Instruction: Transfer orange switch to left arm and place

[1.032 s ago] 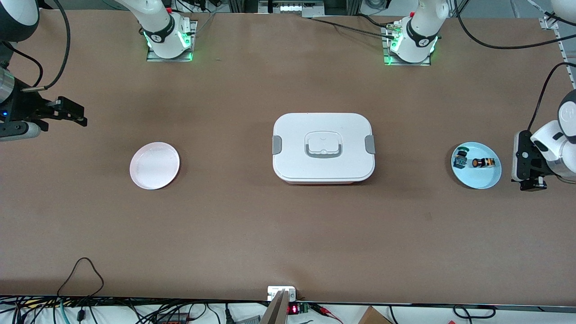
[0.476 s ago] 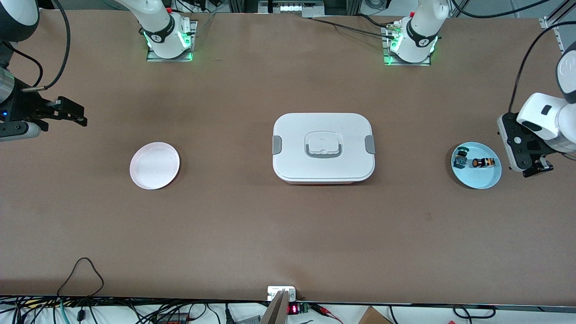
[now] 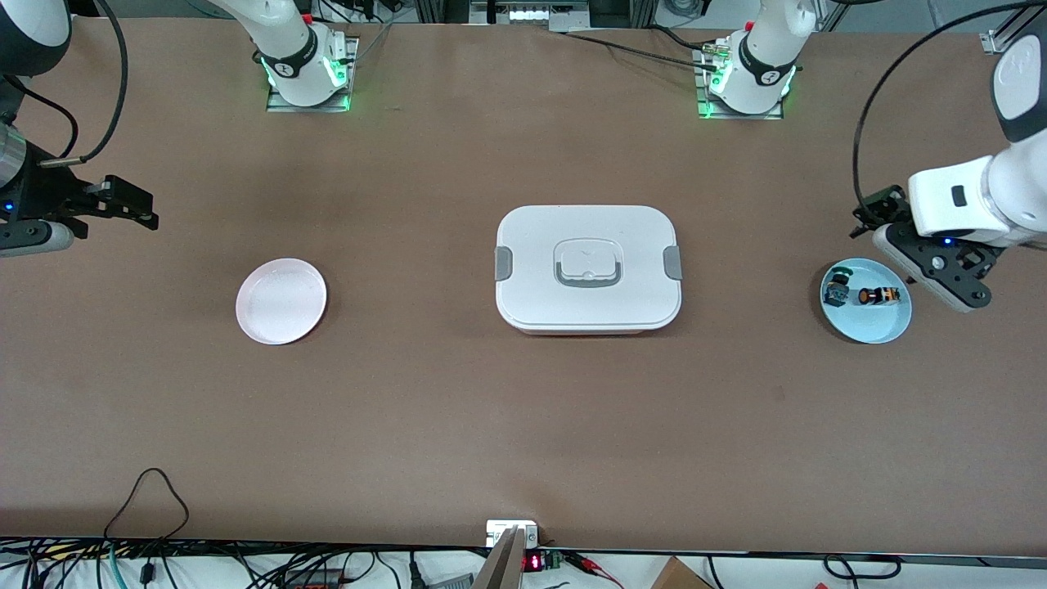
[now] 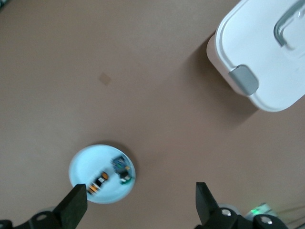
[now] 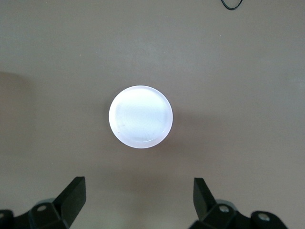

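The orange switch [image 3: 879, 296] lies on its side on a blue plate [image 3: 871, 324] near the left arm's end of the table. In the left wrist view the switch [image 4: 97, 183] lies on the plate [image 4: 86, 164] close to one finger. My left gripper [image 3: 932, 270] hovers over the table right beside the blue plate, wide open and empty [image 4: 140, 205]. The white box [image 3: 587, 267] stands at the table's middle and shows in the left wrist view [image 4: 267, 52]. My right gripper [image 3: 131, 204] waits at the right arm's end, open and empty [image 5: 139, 198].
A green-capped switch [image 3: 836, 288] lies on the blue plate beside the orange one [image 4: 122, 169]. An empty pink plate [image 3: 281, 300] sits toward the right arm's end [image 5: 140, 117]. A black cable loop [image 3: 151, 491] lies near the table's front edge.
My left arm has risen and swung in from the table's end toward the blue plate, and its gripper has turned. The right arm, box, plates and switches have not moved.
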Tool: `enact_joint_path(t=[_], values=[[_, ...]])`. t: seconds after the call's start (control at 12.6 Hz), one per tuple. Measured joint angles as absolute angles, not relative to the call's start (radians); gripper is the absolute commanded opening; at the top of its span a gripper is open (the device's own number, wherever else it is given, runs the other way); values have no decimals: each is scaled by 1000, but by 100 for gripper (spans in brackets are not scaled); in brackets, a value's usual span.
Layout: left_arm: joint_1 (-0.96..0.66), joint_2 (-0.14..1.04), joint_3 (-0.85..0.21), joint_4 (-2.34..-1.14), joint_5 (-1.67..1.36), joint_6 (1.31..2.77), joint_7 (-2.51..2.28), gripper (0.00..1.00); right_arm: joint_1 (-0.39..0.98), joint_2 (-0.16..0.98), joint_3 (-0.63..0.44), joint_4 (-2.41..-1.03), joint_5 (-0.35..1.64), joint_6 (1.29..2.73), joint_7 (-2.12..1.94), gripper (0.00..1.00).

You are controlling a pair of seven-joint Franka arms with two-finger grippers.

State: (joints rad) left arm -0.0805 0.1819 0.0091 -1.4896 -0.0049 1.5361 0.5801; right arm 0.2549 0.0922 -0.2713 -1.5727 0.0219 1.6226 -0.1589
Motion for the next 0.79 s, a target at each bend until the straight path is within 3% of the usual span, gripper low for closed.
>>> enact_joint_path(t=[0.48, 0.79], values=[[-142, 165, 58, -1491, -84, 1428, 255, 100, 255, 92, -271, -1573, 22, 1623, -159, 100], [-126, 185, 105, -1502, -92, 1593, 255, 100, 255, 92, -271, -1573, 22, 1623, -159, 100]])
